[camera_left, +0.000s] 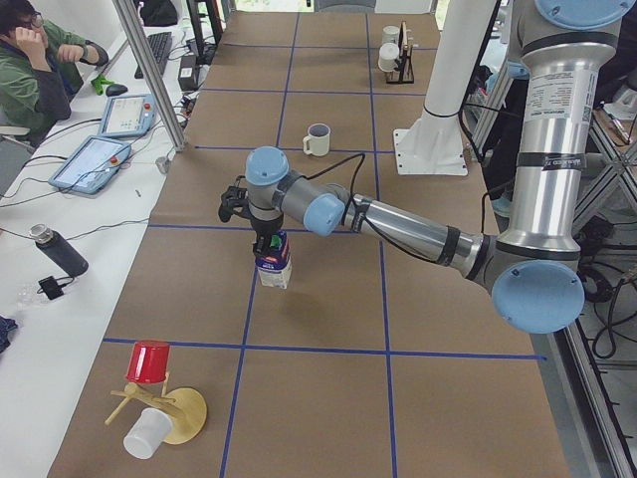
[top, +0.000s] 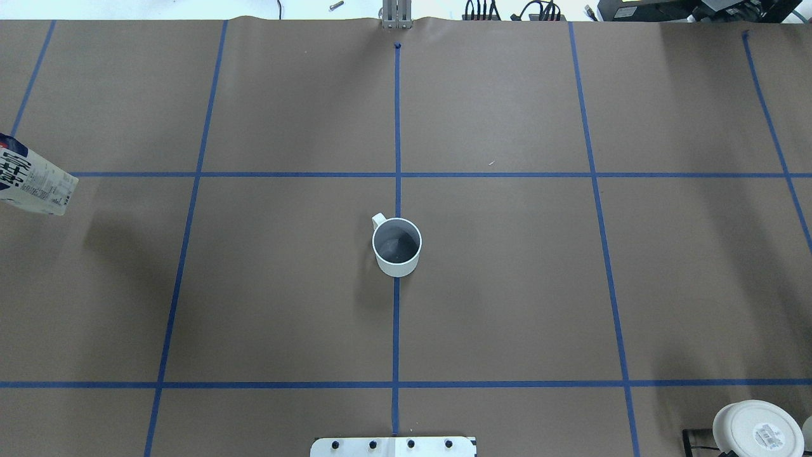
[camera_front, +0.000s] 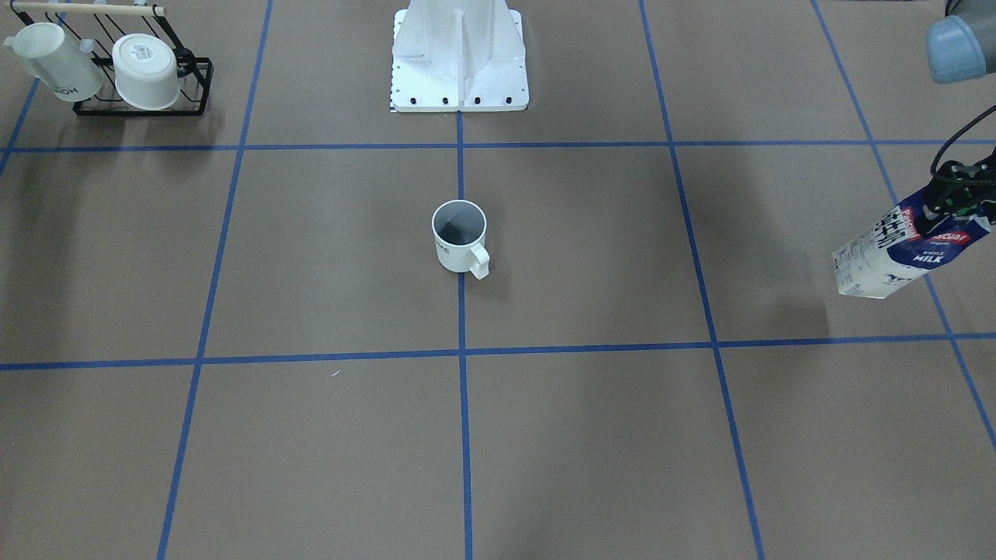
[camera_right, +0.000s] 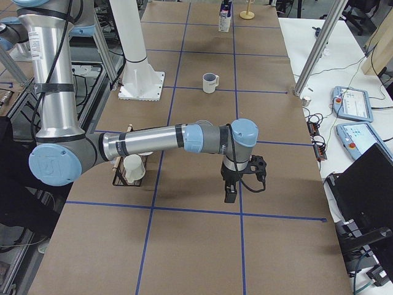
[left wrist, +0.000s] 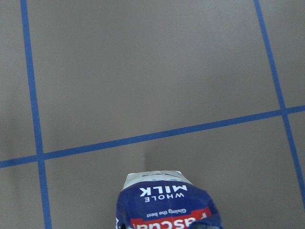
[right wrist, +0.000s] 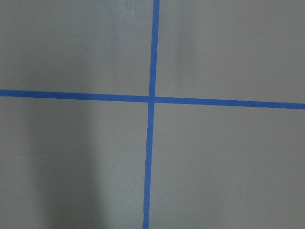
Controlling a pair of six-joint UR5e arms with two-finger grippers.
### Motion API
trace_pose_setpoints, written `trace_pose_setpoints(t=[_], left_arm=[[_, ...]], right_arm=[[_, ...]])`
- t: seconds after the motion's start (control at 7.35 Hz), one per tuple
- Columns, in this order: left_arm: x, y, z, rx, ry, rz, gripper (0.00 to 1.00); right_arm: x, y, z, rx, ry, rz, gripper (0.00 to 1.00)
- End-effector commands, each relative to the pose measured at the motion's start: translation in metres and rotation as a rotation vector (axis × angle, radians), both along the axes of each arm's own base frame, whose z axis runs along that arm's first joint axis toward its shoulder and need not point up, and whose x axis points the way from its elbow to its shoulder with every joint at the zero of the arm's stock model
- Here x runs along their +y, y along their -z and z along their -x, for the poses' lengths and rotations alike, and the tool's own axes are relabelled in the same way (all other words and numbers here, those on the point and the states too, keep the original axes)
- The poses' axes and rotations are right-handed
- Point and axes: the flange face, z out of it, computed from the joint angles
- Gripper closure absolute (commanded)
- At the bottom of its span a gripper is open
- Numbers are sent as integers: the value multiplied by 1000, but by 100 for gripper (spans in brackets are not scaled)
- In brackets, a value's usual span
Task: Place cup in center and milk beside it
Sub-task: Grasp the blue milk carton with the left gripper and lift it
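Observation:
The cup (camera_front: pixel 459 237) is a small white mug with a dark inside. It stands upright on the crosswise tape line in the center (top: pixel 507 266) of the table, and shows in the overhead view (top: pixel 396 247) and the left view (camera_left: pixel 317 139). My left gripper (camera_front: pixel 955 198) is shut on the top of the milk carton (camera_front: pixel 895 253), holding it tilted just above the table far to my left. The carton also shows at the overhead view's left edge (top: pixel 32 184) and in the left wrist view (left wrist: pixel 167 202). My right gripper (camera_right: pixel 230 193) hangs over bare table; I cannot tell whether it is open.
A black rack (camera_front: pixel 144 105) with two white cups lies at my right near corner, also in the right view (camera_right: pixel 130 167). A wooden stand with a red cup (camera_left: pixel 149 360) and a white cup sits at the left end. The robot's white base (camera_front: pixel 459 70) stands behind the mug.

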Motion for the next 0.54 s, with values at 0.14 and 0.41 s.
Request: trace_pose_setpoints(t=[0.14,0.41], left_arm=[[-3,96,-97,17,82,76,100],[13,153,-187,67,91,167,100]], right_arm=[[4,-5,0,1,0,10,0],[5,-6,0,1,1,11,0]])
